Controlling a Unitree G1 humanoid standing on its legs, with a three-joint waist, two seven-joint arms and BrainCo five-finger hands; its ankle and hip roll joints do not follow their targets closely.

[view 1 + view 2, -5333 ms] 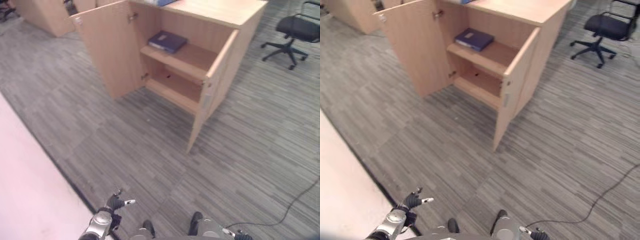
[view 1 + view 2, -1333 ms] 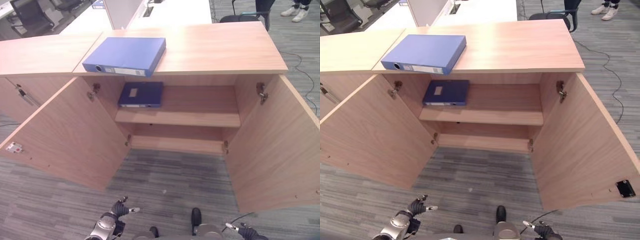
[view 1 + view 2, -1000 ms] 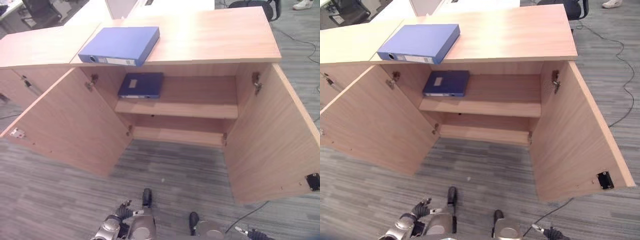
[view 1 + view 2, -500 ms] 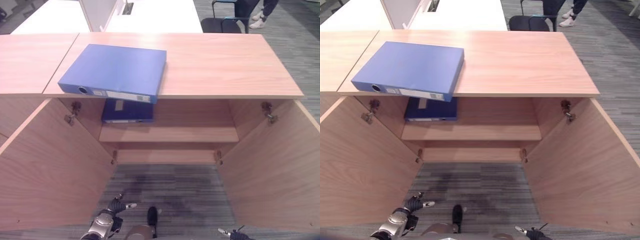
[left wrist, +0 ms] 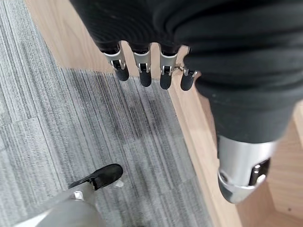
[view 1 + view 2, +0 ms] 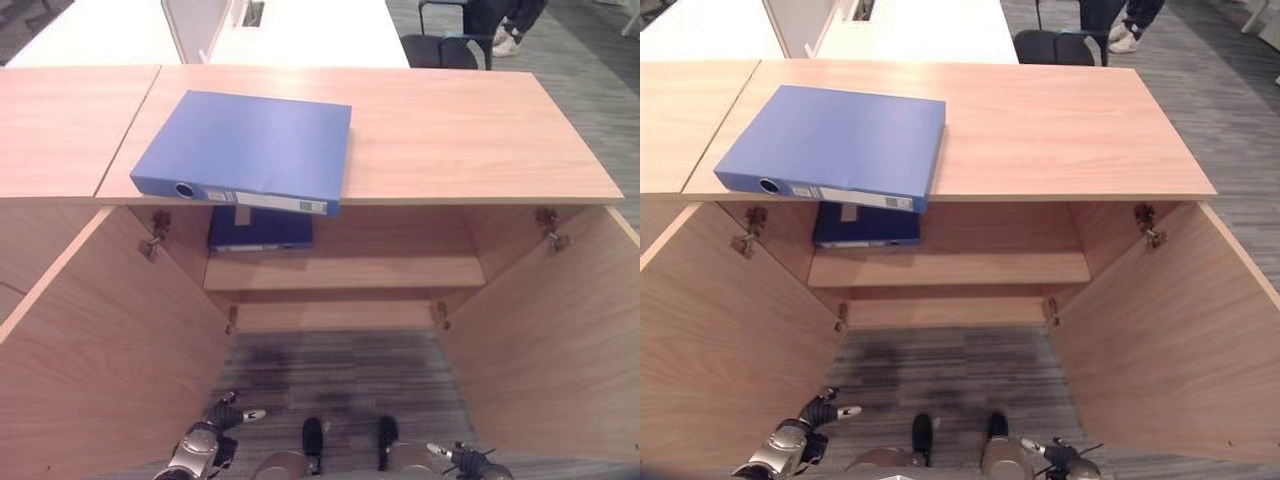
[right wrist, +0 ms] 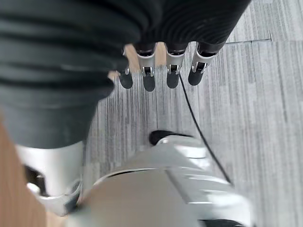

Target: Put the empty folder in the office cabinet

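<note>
A blue folder [image 6: 245, 150] lies flat on top of the wooden cabinet [image 6: 460, 130], at its left, with the spine hanging slightly over the front edge. A second blue folder [image 6: 260, 230] lies inside on the left of the upper shelf [image 6: 380, 272]. Both cabinet doors stand wide open. My left hand [image 6: 205, 442] hangs low near the floor by the left door, fingers [image 5: 142, 71] relaxed and holding nothing. My right hand [image 6: 465, 462] hangs low by the right door, fingers [image 7: 149, 75] straight and also holding nothing.
The open left door [image 6: 90, 350] and right door [image 6: 560, 340] flank the grey carpet in front of the cabinet. Another wooden cabinet top [image 6: 60, 120] adjoins on the left. Behind are white desks [image 6: 300, 30], a chair [image 6: 440, 45] and a person's legs [image 6: 510, 20].
The camera has come up to the cabinet and shifted slightly, so the whole picture moved. Both folders lie where they were. My hands still hang low with nothing in them.
</note>
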